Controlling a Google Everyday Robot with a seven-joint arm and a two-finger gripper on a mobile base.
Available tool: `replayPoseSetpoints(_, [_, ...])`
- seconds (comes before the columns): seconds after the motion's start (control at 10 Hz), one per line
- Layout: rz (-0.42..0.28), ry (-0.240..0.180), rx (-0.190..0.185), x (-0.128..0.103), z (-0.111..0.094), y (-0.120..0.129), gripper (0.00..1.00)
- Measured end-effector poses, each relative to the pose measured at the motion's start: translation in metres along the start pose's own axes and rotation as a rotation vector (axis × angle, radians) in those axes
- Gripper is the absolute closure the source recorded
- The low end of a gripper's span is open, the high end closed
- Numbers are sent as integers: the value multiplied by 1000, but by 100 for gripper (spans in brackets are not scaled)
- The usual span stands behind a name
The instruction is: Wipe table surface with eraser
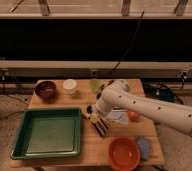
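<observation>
1. One big green tray (48, 134) sits on the left part of the table surface (96, 146). It looks bare inside.
2. Behind the tray I see a dark red bowl (45, 90). Next to that is a small white cup (69, 86).
3. A brush with a white handle (87, 115) lies just right of the tray, close under my arm.
4. My gripper (97, 119) is low over the middle of the table, just right of the tray. I cannot tell how it stands from here.
5. The eraser (101, 126) is the little striped block right under the gripper, up off the wood. It seems to be held in the gripper.
6. My white arm (149, 111) comes in from the right and bends down there.
7. A small orange ball (134, 116) lies under the arm. An orange bowl (124, 153) sits at the front, with a blue-grey sponge (144, 147) just right of it.
8. I think the wiping is in the middle or only starting. I see no marks on the wood to show what is clean, and most of the bare wood may be left to do.
</observation>
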Motion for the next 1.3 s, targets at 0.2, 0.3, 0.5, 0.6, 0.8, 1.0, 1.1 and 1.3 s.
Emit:
replayPoseSetpoints(0.2, [18,16,-22,14,8,8,100])
replayPoseSetpoints(0.3, [39,32,-26,28,10,5,100])
replayPoseSetpoints(0.5, [74,66,-23,57,9,-7,100])
replayPoseSetpoints(0.6, [95,84,-11,74,5,-17,100])
replayPoseSetpoints(0.8, [132,119,22,98,-4,-37,98])
replayPoseSetpoints(1.0, [163,144,62,113,-13,-57,79])
replayPoseSetpoints(1.1, [168,146,76,114,-18,-63,69])
replayPoseSetpoints(1.3, [164,143,80,111,-20,-64,59])
